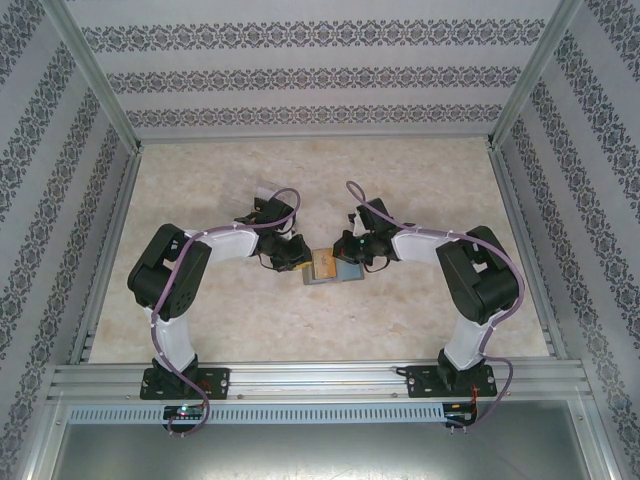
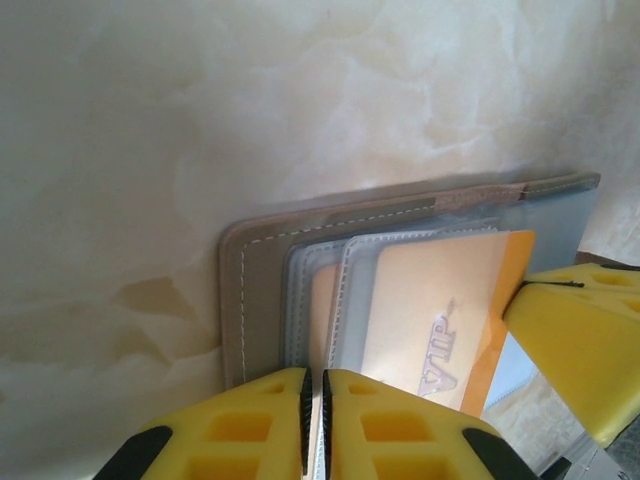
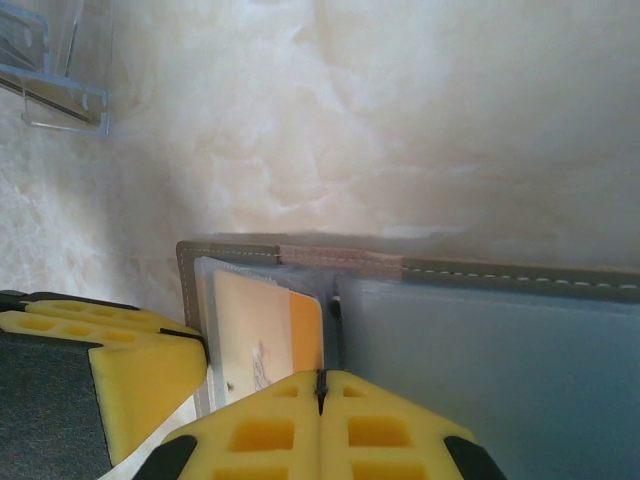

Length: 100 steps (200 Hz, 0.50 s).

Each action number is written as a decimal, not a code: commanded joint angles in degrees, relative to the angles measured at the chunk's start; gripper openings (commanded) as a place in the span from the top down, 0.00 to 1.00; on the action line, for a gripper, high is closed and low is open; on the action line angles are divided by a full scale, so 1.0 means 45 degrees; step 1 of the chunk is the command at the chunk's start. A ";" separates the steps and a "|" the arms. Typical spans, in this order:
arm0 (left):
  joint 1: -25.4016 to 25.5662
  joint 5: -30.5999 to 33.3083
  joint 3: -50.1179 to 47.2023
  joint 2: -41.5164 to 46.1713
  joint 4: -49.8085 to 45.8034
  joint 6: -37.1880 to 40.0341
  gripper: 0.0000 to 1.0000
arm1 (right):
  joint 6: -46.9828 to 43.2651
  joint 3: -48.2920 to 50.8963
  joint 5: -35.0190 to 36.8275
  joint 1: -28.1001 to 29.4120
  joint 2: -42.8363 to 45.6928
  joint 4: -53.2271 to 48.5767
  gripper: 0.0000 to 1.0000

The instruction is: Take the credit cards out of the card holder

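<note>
The card holder (image 1: 333, 268) lies open on the marbled table between both arms, its grey stitched cover (image 2: 255, 290) and blue-grey panel (image 3: 480, 340) facing up. A tan-gold credit card (image 2: 430, 300) marked VIP sticks partway out of a clear sleeve, its orange edge toward the spine (image 3: 305, 335). My left gripper (image 2: 314, 375) is slightly open over the sleeve's edge at the holder's left side. My right gripper (image 3: 321, 378) is shut on the card's orange edge; one of its fingers (image 2: 575, 340) shows at that edge. Both grippers (image 1: 300, 262) (image 1: 352, 255) bend down over the holder.
A small see-through box (image 3: 50, 90) stands on the table beyond the holder. Aluminium rails (image 1: 310, 380) frame the table, and patterned walls close it in on three sides. Bare tabletop (image 1: 320, 180) stretches behind the holder.
</note>
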State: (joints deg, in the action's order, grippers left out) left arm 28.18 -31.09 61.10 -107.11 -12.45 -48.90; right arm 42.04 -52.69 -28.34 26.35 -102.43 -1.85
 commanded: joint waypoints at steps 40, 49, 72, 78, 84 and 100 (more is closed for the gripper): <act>0.0153 0.0063 0.0296 -0.0194 -0.0760 0.0083 0.89 | 0.0108 0.0005 -0.0381 -0.0101 -0.0315 0.0133 0.83; 0.0165 0.0070 0.0335 -0.0215 -0.0818 0.0108 0.89 | 0.0149 -0.0029 -0.0400 -0.0094 -0.0426 0.0079 0.81; 0.0163 0.0058 0.0333 -0.0236 -0.0872 0.0163 0.90 | 0.0245 -0.0040 -0.0450 -0.0094 -0.0629 0.0067 0.78; 0.0163 0.0063 0.0337 -0.0254 -0.0874 0.0160 0.90 | 0.0247 -0.0037 -0.0485 -0.0079 -0.0669 0.0065 0.78; 0.0163 0.0057 0.0334 -0.0260 -0.0890 0.0157 0.90 | 0.0264 -0.0036 -0.0533 -0.0074 -0.0711 0.0097 0.78; 0.0163 0.0060 0.0328 -0.0287 -0.0886 0.0164 0.90 | 0.0231 -0.0068 -0.0749 -0.0055 -0.0821 0.0120 0.78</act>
State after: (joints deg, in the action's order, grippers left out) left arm 28.18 -31.09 61.49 -107.13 -13.47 -48.88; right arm 42.33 -52.71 -29.82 26.35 -104.33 -1.43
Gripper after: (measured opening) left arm 0.102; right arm 0.220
